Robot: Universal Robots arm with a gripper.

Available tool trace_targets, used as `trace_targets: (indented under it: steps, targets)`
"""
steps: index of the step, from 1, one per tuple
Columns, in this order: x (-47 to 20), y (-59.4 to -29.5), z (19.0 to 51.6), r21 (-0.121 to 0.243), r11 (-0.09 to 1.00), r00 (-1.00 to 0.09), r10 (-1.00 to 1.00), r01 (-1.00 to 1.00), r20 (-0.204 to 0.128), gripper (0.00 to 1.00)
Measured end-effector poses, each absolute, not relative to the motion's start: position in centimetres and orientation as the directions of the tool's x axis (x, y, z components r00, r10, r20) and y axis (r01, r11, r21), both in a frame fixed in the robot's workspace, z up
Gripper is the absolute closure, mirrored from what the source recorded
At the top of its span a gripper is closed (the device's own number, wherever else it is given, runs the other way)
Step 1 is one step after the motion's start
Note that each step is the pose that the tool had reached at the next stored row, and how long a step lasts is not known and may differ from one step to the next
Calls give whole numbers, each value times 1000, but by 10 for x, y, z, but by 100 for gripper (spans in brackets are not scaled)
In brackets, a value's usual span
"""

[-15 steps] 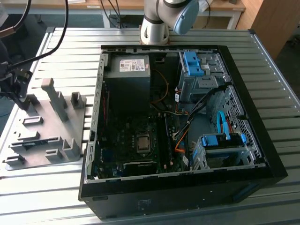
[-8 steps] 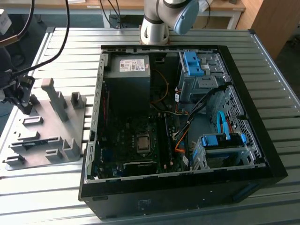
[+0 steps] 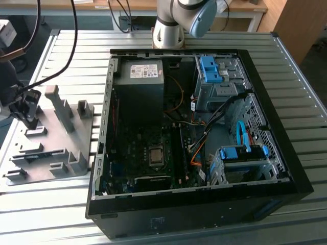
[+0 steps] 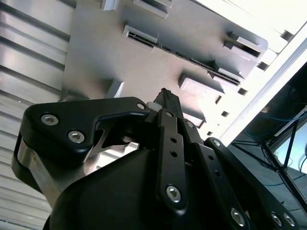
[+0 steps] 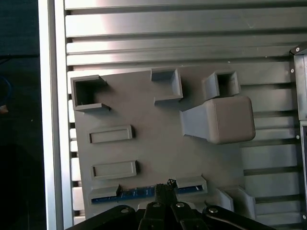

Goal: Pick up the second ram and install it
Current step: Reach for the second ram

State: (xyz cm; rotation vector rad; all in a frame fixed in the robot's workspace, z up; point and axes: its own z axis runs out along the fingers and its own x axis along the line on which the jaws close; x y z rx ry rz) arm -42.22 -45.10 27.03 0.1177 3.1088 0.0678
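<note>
Second ram [image 5: 134, 193] sits in tray [image 5: 158, 139] near end effector [image 5: 166, 186].

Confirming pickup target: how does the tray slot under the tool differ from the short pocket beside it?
Long slot holds a ram stick, bluish edge showing, with the tool over it; short pocket shows only grey inside. Long slot spans more of the tray than short pocket. Both are raised, parallel grey frames.

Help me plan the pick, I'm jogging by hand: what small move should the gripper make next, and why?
Probably a short, slow descent straight onto the second ram. In the first wrist view the gripper is lined up with the stick's middle, and the stick sits in its slot of the grey tray. The gap between them I cannot judge.
</note>
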Motion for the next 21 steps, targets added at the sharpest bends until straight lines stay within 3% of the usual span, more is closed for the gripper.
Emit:
trace_targets:
  steps: [21]
  targets:
    - [-422, -455, 233, 45, 996, -997, 76, 75, -27, 90]
